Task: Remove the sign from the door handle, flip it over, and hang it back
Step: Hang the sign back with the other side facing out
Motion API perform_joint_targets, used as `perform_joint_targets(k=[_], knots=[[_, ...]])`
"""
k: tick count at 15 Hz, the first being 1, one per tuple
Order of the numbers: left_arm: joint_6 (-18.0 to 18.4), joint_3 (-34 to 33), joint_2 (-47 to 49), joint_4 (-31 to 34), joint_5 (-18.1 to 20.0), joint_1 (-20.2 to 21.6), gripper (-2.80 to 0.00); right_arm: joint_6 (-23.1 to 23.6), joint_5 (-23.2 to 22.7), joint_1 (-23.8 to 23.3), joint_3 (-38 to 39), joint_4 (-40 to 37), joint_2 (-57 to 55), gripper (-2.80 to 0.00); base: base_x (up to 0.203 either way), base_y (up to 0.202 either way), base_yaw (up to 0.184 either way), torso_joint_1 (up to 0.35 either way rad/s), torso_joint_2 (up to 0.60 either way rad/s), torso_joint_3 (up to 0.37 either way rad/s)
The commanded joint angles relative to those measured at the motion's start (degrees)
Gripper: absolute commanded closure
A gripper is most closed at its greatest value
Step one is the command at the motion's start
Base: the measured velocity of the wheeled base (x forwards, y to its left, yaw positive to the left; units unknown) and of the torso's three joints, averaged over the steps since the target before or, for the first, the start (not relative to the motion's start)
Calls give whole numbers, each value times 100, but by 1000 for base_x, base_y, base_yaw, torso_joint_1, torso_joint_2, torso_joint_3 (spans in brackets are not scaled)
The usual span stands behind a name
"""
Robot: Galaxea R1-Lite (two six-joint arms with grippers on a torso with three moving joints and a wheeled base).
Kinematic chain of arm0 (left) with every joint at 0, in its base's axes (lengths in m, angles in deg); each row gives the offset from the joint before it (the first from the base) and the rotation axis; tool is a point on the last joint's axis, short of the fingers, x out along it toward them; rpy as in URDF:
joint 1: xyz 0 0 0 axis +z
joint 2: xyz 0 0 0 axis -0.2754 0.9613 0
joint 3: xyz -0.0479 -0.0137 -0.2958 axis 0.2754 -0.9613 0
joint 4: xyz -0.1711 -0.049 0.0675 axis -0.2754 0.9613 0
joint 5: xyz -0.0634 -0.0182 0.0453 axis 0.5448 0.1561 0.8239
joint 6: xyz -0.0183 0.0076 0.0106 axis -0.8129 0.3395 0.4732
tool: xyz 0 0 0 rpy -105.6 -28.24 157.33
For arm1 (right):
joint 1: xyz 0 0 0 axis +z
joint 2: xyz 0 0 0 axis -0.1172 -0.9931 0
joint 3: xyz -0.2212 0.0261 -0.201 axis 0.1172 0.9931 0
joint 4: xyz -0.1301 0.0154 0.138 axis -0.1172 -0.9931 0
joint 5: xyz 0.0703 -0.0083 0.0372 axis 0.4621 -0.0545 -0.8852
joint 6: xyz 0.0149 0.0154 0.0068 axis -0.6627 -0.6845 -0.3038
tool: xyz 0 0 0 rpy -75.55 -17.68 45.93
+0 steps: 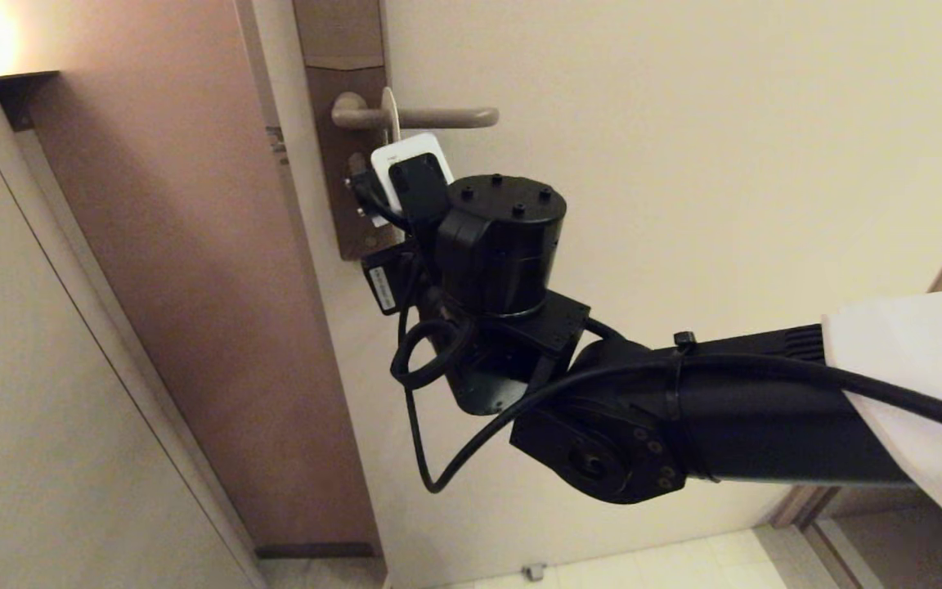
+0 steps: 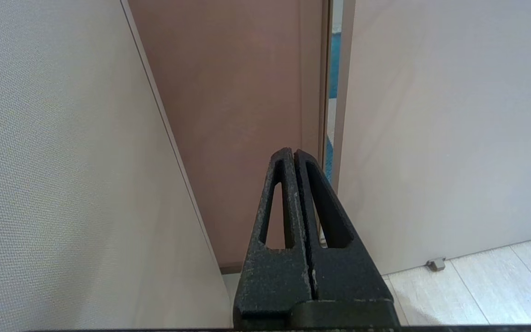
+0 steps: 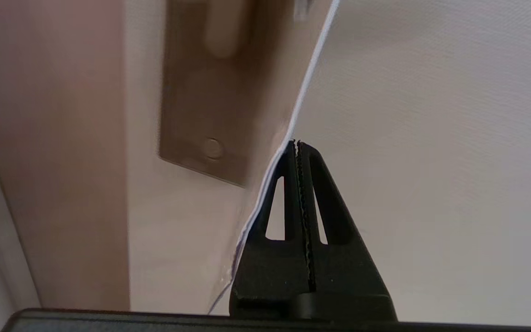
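The sign (image 1: 415, 148) hangs from the door handle (image 1: 446, 118), turned edge-on and its lower part hidden behind my right gripper (image 1: 412, 182). That gripper is raised just under the handle, against the sign, and it is shut. In the right wrist view the sign (image 3: 312, 76) shows edge-on as a thin white line running along the outside of one finger (image 3: 278, 184), not between the jaws of the right gripper (image 3: 297, 144). The left gripper (image 2: 292, 151) is shut on nothing, held low and pointing at the door's edge.
The brown lock plate (image 1: 338, 155) carries the handle on the cream door (image 1: 684, 164). A brown door frame (image 1: 193, 286) and a pale wall (image 1: 29, 368) stand to the left. A small door stop (image 1: 533, 571) sits on the tiled floor.
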Motion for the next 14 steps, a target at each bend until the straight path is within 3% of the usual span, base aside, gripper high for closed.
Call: perform_joint_targets(k=[1, 5, 10, 14], knots=[[1, 0, -2, 1, 3, 0, 0, 19, 16, 27, -32, 92, -144, 0, 0, 0, 0, 0, 0, 0], [1, 0, -2, 1, 3, 0, 0, 21, 3, 71, -58, 126, -220, 0, 0, 0, 0, 0, 0, 0], [1, 0, -2, 1, 3, 0, 0, 139, -43, 216, -1045, 125, -658, 0, 0, 0, 0, 0, 0, 0], [1, 0, -2, 1, 3, 0, 0, 348, -192, 366, -1106, 119, -748, 0, 0, 0, 0, 0, 0, 0]])
